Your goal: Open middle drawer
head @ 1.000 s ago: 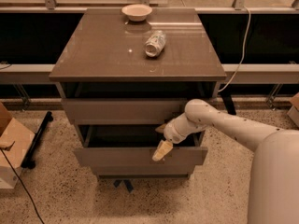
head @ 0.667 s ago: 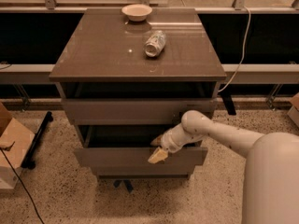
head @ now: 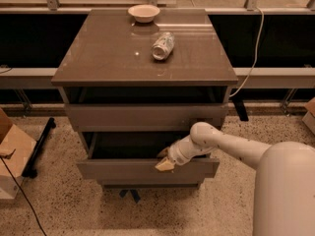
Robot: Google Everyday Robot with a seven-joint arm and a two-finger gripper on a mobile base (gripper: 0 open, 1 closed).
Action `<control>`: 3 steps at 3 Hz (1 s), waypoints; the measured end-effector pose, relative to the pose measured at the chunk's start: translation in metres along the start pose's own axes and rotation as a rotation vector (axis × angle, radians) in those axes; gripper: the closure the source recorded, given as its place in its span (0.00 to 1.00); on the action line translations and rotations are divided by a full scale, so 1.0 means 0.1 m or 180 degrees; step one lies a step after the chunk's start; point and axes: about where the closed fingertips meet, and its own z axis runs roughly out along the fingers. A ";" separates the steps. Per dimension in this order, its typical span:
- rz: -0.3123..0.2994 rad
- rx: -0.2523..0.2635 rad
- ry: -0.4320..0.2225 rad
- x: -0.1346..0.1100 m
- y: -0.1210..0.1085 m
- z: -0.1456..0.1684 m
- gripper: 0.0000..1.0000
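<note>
We're working the middle drawer point(head: 142, 172), 2nd front down, sitting partly out, w/ the gripper point(head: 165, 161) at its top edge; can't tell its grip. Glossy, handleless, prob. slippery but stiff, so we're judging that top lip the best hold.

Bowl point(head: 143, 13) and toppled can point(head: 162, 45) on cabinet top point(head: 98, 58); cardboard box point(head: 12, 151) left; end effector point(head: 165, 164) at middle drawer point(head: 123, 171).

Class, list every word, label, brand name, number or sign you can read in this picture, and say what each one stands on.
No text can be read.
Silver drinks can lying on its side on the glossy taupe cabinet top: any print is too blurred to read.
Pale round bowl, wide taupe-grey middle drawer front, and cream gripper at that drawer's top edge: no text visible.
</note>
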 end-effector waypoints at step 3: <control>0.0046 -0.0021 0.0060 0.11 0.22 0.00 0.81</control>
